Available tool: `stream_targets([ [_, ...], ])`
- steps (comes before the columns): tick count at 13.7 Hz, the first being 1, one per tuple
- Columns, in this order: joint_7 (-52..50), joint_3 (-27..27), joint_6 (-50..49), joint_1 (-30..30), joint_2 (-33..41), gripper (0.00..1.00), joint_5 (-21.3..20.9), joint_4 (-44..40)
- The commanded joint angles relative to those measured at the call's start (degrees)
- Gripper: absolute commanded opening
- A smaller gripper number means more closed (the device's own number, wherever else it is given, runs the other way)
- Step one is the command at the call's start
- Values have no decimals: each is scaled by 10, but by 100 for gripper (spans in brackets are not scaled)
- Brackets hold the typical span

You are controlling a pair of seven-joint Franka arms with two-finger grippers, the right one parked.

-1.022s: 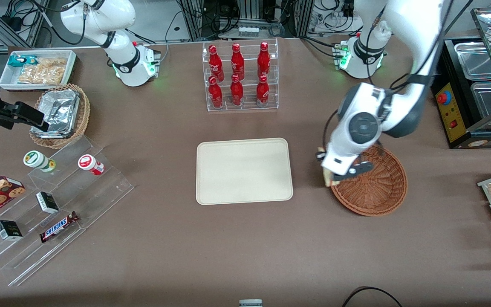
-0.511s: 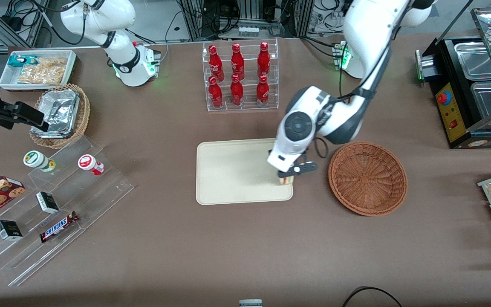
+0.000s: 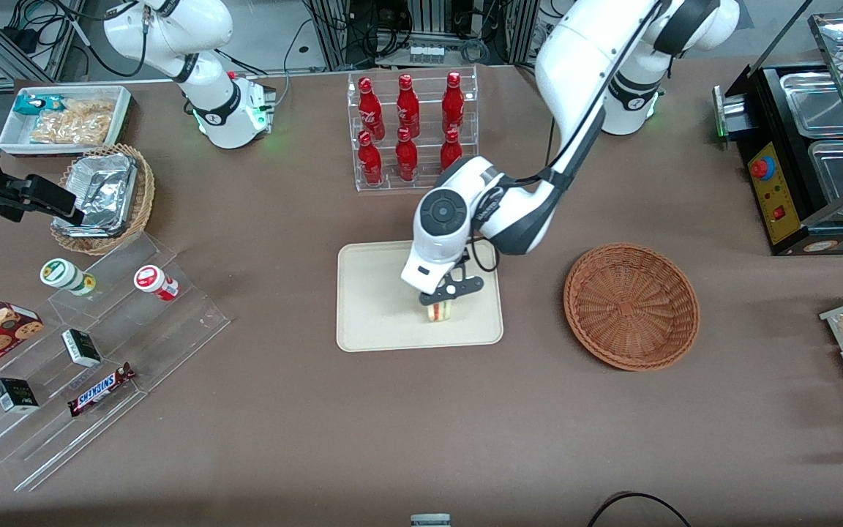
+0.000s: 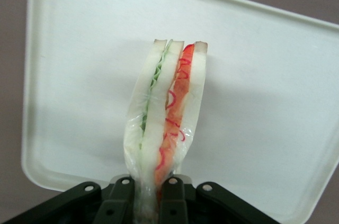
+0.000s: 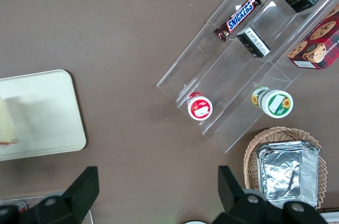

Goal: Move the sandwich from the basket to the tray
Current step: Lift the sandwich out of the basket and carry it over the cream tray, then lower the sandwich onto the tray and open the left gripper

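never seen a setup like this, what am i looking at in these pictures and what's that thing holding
These are two white robot arms bolted to a brown table. One picture looks at them from the front; the other two come from small cameras on the arms' wrists.

The working arm's black two-finger gripper hangs over the flat cream-beige rectangular tray, shut on a small triangular white-bread sandwich with red and green filling, in clear wrap. The wrist camera looks down the sandwich at the tray.

The round reddish-brown wicker basket beside the tray, toward the working arm's end, has nothing in it.

Also on the table: a clear rack of red bottles, clear steps with snacks, and a tan wicker basket of foil containers.
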State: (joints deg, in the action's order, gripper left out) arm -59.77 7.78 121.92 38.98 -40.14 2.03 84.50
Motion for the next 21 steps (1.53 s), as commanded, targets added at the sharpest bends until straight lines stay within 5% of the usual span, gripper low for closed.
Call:
stream_targets([
  [1,-15,-7,-4,11,-28,10,1,-43],
  [7,-15,-7,-4,12,-54,17,0,-62],
  [8,-15,-6,-4,12,-55,32,1,-62],
  [9,-17,-7,-4,12,-55,80,1,-62],
  [10,-23,-6,-4,13,-54,100,0,-62],
  [21,-18,-40,-175,2,84,100,-18,-58],
])
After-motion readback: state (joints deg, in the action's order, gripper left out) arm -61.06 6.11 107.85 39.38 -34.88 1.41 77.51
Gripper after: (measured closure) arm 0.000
